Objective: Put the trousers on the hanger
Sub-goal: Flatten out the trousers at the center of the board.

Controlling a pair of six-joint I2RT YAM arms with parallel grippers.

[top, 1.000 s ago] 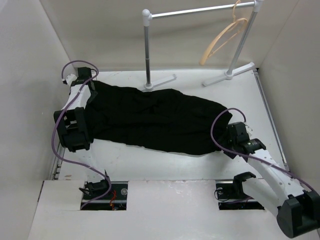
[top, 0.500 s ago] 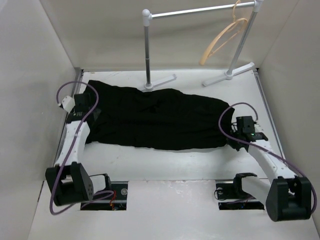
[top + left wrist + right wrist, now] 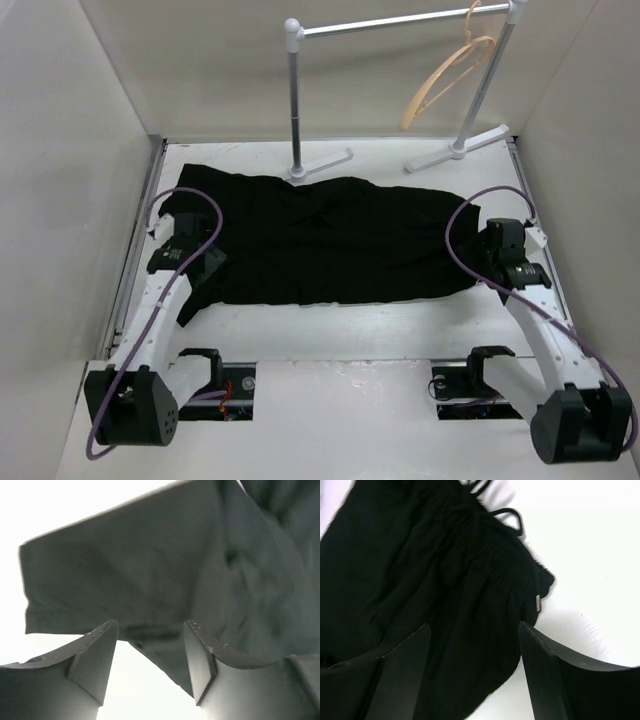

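Observation:
The black trousers [image 3: 320, 240] lie spread flat across the table, legs to the left and waist to the right. My left gripper [image 3: 200, 268] is open and empty just above the leg hem [image 3: 150, 570], with table showing between its fingers [image 3: 202, 655]. My right gripper [image 3: 482, 262] is open and empty over the waistband [image 3: 470, 580], near the thin drawstring [image 3: 507, 515] and a small label [image 3: 538, 603]. The tan wooden hanger [image 3: 445, 85] hangs by its hook from the rail at the back right, far from both grippers.
The white-and-grey rail stand [image 3: 400, 20] stands at the back, with one post [image 3: 295, 100] just behind the trousers and feet [image 3: 455, 150] on the table. White walls close in the left, right and back. Bare table [image 3: 330, 325] lies in front of the trousers.
The trousers have been drawn out longer and flatter. My left gripper has moved from the far left corner toward the near side. My right gripper has moved right and farther back.

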